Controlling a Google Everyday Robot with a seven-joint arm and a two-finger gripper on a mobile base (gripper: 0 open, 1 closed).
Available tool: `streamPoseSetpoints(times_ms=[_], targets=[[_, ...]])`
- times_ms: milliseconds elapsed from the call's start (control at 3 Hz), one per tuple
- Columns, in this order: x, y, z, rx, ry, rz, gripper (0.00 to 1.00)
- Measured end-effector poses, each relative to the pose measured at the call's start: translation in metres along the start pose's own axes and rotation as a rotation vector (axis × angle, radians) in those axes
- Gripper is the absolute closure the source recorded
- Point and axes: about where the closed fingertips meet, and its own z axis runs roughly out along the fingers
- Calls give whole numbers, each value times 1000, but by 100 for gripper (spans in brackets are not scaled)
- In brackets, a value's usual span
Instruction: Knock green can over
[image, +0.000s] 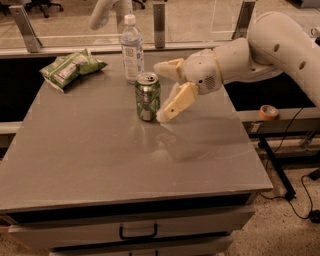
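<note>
pincer (163, 93) spread wide, just beside upright green can (148, 97), on grey table (125, 165)

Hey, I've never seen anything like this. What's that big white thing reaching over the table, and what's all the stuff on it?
That white thing is a robot arm reaching in from the right. At its tip is the gripper: two tan fingers, spread open and holding nothing. The single camera looks down on the grey table from its front. A small green can stands upright, with the gripper right beside it on its right. Behind the can stands a clear water bottle, and a green snack bag lies at the far left corner. The job is to knock the can over, which is not yet done.
</note>
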Motion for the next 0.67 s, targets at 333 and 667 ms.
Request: streamPoseSetpoints(times_ms=[333,667], targets=[[5,-26,18,10,-55,-10,0],[13,-44,27,21,-82,-26,16]])
